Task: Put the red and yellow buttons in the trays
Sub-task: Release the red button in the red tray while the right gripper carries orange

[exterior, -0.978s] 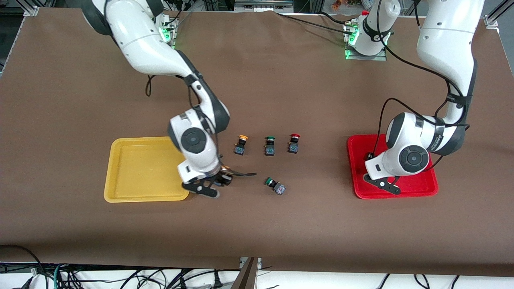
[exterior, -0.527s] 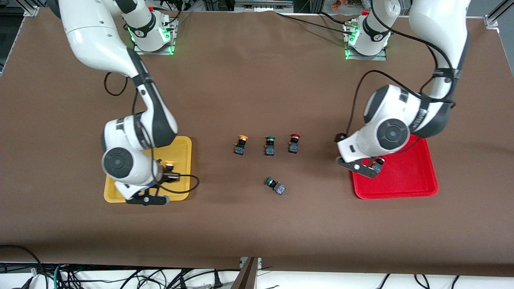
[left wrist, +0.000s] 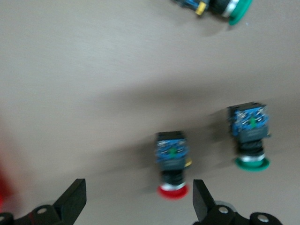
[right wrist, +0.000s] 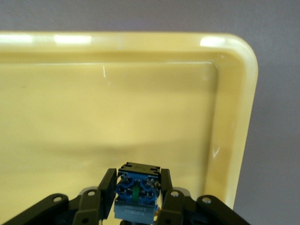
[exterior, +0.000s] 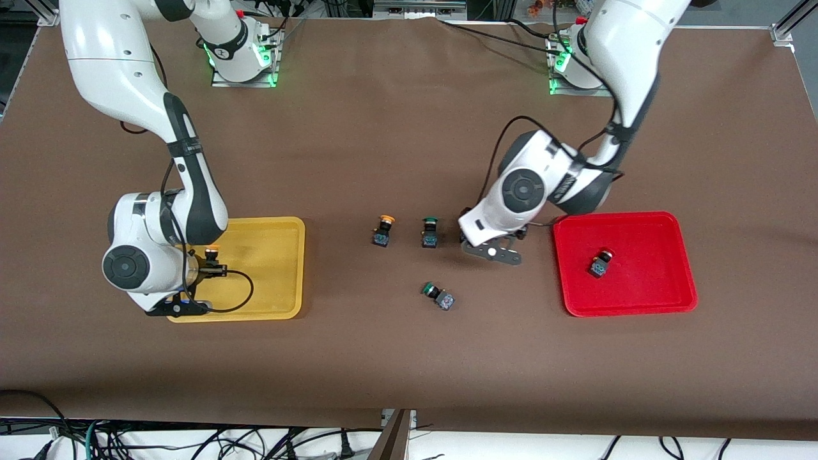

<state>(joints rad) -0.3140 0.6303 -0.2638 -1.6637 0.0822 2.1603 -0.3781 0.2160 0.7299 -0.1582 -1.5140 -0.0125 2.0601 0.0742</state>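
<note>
Both arms have swung since half a second ago: the right pincer (exterior: 192, 300) carried its yellow-capped button (exterior: 211, 255) deeper over the yellow tray (exterior: 281, 268), and the left pincer (exterior: 492, 246) left the red tray (exterior: 645, 300) for the row of loose switches on the worktop (exterior: 409, 358). Nearest the front camera lies a tipped green-capped switch (exterior: 438, 296), apart from both pincers. Clamped on the dark body of the yellow-capped button (right wrist: 137, 190), the right pincer (right wrist: 136, 206) hangs above the yellow tray's floor (right wrist: 117, 117). Spread wide, the left pincer (left wrist: 136, 199) hovers over the worktop with a red-capped button (left wrist: 171, 164) between its fingers (left wrist: 72, 199), untouched; a standing green-capped switch (left wrist: 251, 136) is just beside it. One red-capped button (exterior: 601, 262) rests in the red tray, well apart from the left pincer. Another yellow-capped button (exterior: 383, 230) stands farther along the row, toward the right arm's end.
</note>
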